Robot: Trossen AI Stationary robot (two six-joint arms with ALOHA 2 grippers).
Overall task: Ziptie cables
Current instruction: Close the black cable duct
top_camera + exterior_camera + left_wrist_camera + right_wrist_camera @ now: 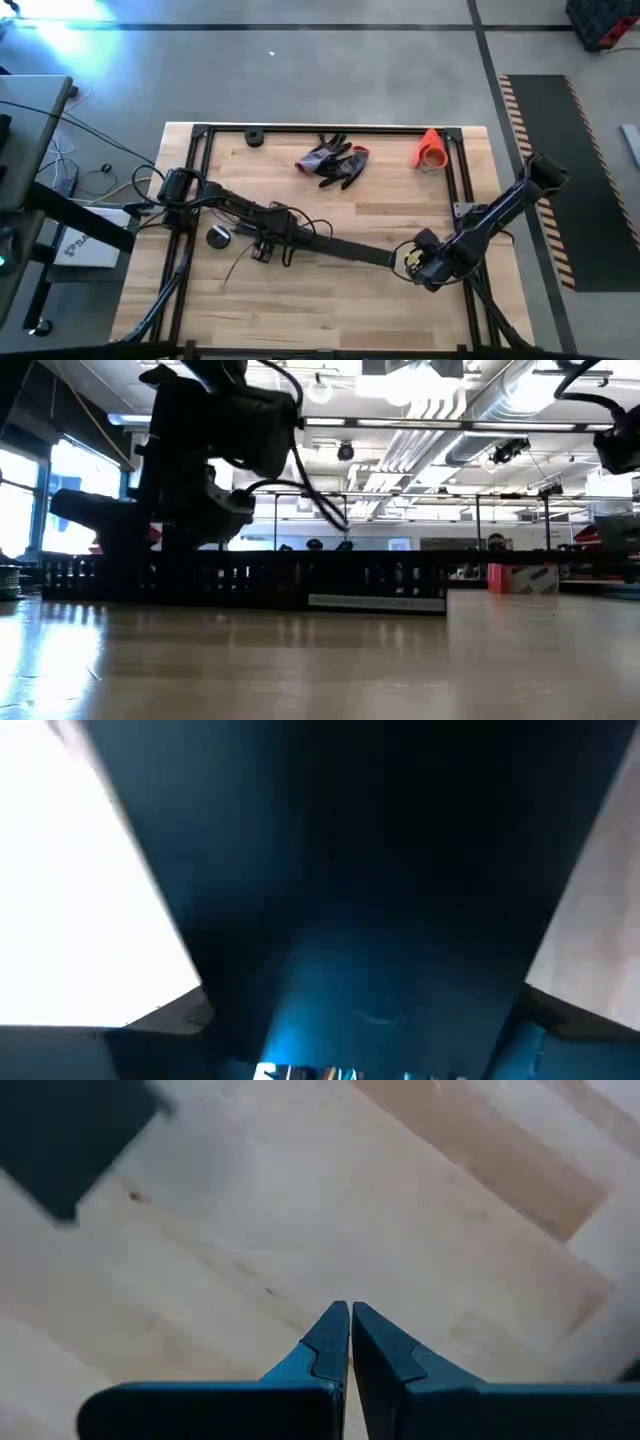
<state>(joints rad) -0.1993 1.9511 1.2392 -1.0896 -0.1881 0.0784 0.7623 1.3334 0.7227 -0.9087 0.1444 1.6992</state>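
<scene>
1. The left arm's own cables loop at about 9 o'clock from the table's centre in the high view, one thin wire trailing toward 8 o'clock.
2. Long black slotted strip (350, 250) runs across the middle of the table (330, 300) from the left gripper toward 4 o'clock, its far end at the right gripper (412, 262).
3. Left gripper: a dark surface fills the middle of its wrist view, with its fingers wide apart on either side. The arm reaches low from 9 o'clock toward the strip, probably to hold it.
4. Right gripper sits near 4 o'clock, and in its own wrist view the fingertips (330, 1342) are pressed together with nothing seen between them, hovering over bare wood. My read: it is parked beside the strip's end, ready to take it.
5. Grey-and-red work gloves (333, 160) rest at 12 o'clock, an orange roll (430, 150) at 1 o'clock, a small black ring (254, 137) at 11 o'clock, all well apart from the work, likely set aside.
6. Nothing yet binds the wire, so the tying looks undone.
</scene>
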